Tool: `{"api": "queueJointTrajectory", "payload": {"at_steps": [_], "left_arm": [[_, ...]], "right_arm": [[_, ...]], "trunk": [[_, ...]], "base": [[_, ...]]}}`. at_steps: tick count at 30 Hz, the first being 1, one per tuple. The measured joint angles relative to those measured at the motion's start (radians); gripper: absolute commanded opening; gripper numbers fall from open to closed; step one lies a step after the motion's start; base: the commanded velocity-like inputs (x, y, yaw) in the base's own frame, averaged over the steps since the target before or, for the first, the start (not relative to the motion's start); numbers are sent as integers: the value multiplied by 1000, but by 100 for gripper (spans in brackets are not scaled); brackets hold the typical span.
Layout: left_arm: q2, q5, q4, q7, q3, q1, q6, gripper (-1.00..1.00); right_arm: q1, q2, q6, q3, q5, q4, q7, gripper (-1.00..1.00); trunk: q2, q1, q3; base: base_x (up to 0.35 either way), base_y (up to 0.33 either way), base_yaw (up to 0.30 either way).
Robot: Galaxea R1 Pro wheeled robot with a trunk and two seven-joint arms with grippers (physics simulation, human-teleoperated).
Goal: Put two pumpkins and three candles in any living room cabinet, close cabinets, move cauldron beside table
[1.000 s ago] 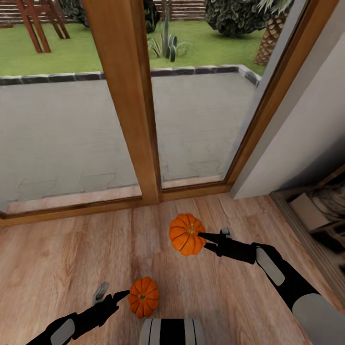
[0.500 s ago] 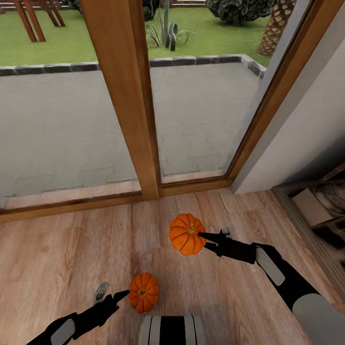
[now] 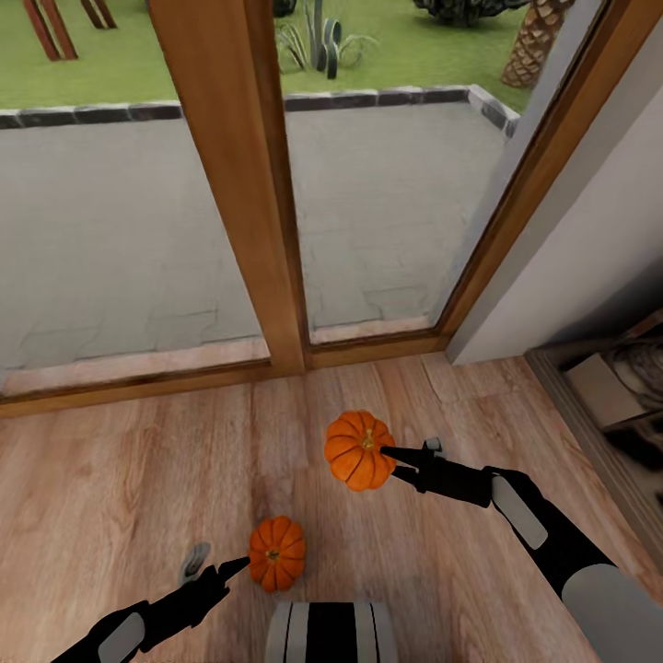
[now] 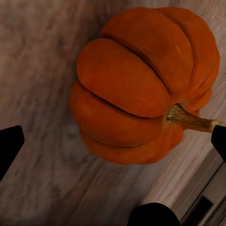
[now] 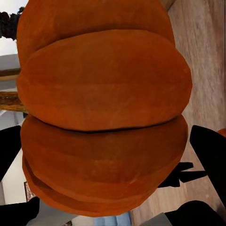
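Two pumpkins are seen over a wooden floor (image 3: pixel 110 479), in front of a glass door with a wooden frame (image 3: pixel 249 212).

The larger-looking pumpkin (image 3: pixel 358 449) is gripped by the right hand (image 3: pixel 391 463), the fingers clamped on its flanks. In the right wrist view that pumpkin (image 5: pixel 103 113) is bracketed by a dark fingertip on either side, the ribs pressed between them, so a firm grasp is shown.

The second pumpkin (image 3: pixel 276 552) is seen beside the left hand (image 3: pixel 235 564), whose dark fingertips are clear of the rind. In the left wrist view this pumpkin (image 4: pixel 141 89) is shown over the floorboards, its stem (image 4: pixel 190 120) pointing toward one fingertip, with the two tips spread wide at the frame edges. The left hand is seen released, not clenched on anything.

Beyond the glass, a grey paved patio (image 3: pixel 120 230) and grass are visible.
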Motion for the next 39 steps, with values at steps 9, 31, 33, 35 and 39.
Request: {"api": "queueJointTrajectory", "payload": {"at_steps": [9, 31, 33, 35, 39], "left_arm": [[0, -1, -4, -2, -11, 0, -3, 100], [-3, -8, -12, -5, -18, 0, -6, 100], [-3, -9, -12, -5, -18, 0, -6, 100], [-3, -8, -13, -5, -18, 0, -6, 100], [-3, -8, -14, -5, -18, 0, -6, 100]], "right_arm": [[0, 0, 1, 0, -1, -1, 0, -100], [0, 1, -2, 0, 3, -1, 0, -100], [0, 0, -1, 0, 1, -1, 0, -100], [0, 1, -1, 0, 2, -1, 0, -100], [0, 1, -1, 0, 2, -1, 0, -100]], "trunk": [[-2, 3, -27], [-4, 8, -66], [-4, 8, -66], [-4, 8, -66], [-4, 8, -66]], "base": [[0, 0, 0], [0, 0, 0], [0, 0, 0], [0, 0, 0], [0, 0, 0]]}}
